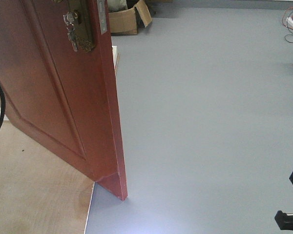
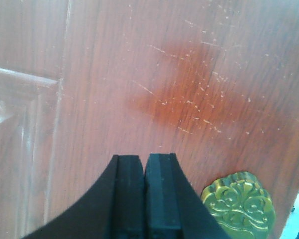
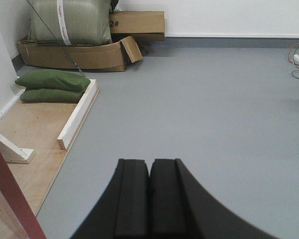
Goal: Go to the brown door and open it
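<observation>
Front view: brown door (image 1: 53, 87) stands ajar at the grey floor's (image 1: 210, 122) left edge, keys (image 1: 71, 31) hanging at its brass keyhole plate (image 1: 87, 29). Left wrist: my left gripper (image 2: 143, 162) clenched, empty, near the door face; ornate brass plate (image 2: 237, 206) lower right. Right wrist: my right gripper (image 3: 149, 167) clenched, empty, over the floor; door edge bottom left.

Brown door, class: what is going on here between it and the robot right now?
The brown door stands swung open at an angle, with keys hanging in its lock. The left gripper is shut and empty, pointed close at the door's face near a brass plate; contact cannot be told. The right gripper is also shut, holding nothing, over the grey floor.
</observation>
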Robot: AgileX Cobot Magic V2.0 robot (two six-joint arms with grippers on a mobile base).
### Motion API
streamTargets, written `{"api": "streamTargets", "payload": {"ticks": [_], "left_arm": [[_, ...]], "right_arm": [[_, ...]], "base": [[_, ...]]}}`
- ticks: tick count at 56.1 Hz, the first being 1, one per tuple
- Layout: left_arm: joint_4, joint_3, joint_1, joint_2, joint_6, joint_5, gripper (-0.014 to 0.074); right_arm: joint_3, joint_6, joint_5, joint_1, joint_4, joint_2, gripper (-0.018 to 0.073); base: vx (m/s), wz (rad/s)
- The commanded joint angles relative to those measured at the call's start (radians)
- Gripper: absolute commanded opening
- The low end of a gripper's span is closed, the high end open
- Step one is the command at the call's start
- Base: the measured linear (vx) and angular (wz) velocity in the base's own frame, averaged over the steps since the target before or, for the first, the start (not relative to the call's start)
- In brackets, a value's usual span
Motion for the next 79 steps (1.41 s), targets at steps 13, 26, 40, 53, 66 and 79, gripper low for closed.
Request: {"api": "streamTargets", "payload": {"ticks": [13,26,40,53,66,79], "left_arm": [[-0.029,-0.025,-0.003,-0.031,-0.001,-0.034,0.0021],[-0.029,-0.025,-0.003,-0.031,-0.001,-0.034,0.0021],[-0.029,-0.025,-0.003,-0.031,-0.001,-0.034,0.0021],[-0.029,-0.025,-0.003,-0.03,-0.001,-0.034,0.0021],[-0.029,-0.025,-0.003,-0.03,-0.001,-0.034,0.0021],[-0.029,-0.025,-0.003,-0.03,-0.001,-0.034,0.0021]], "right_arm": [[0.004,-0.006,-0.076,-0.001,-0.003,-0.006,0.0],[0.004,-0.006,-0.076,-0.001,-0.003,-0.006,0.0],[0.004,-0.006,-0.076,-0.001,-0.003,-0.006,0.0],[0.004,-0.006,-0.076,-0.001,-0.003,-0.006,0.0],[0.004,-0.006,-0.076,-0.001,-0.003,-0.006,0.0],[0.004,-0.006,-0.076,-0.001,-0.003,-0.006,0.0]], "base": [[0.0,0.0],[0.03,-0.01],[0.07,-0.03],[0.12,-0.03],[0.13,-0.03],[0.15,-0.07]]}}
